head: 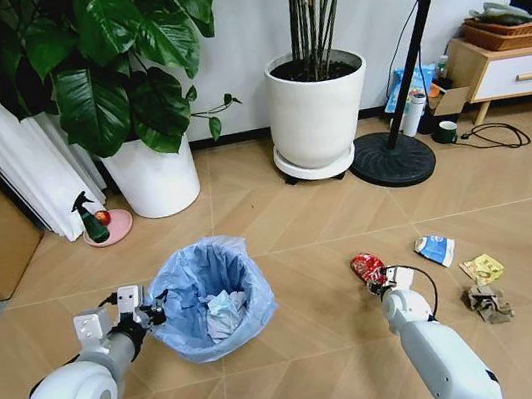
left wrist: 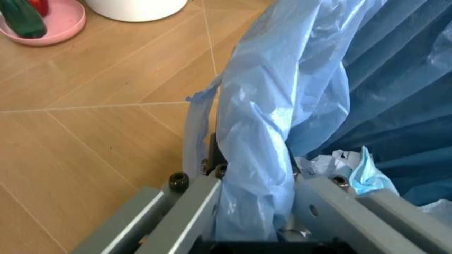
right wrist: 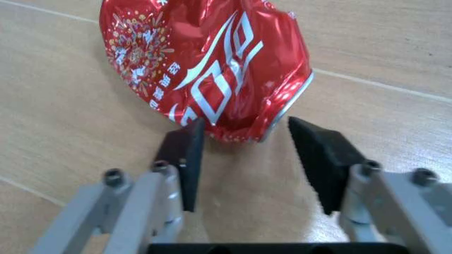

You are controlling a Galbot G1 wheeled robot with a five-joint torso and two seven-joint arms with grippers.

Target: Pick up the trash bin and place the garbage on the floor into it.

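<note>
Head view, lower middle: the trash bin [head: 211, 299] is clamped at its bagged rim by the left claw [head: 151, 307], so it is kept ready. Right of it, the crushed red can [head: 367, 266] on the floor [head: 279, 218] is bracketed by the right claw [head: 384, 282], parted and gripping nothing, evidently for pickup.

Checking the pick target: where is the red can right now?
In the head view the red can lies on the floor, right of the bin, just ahead of the open right gripper.
</note>
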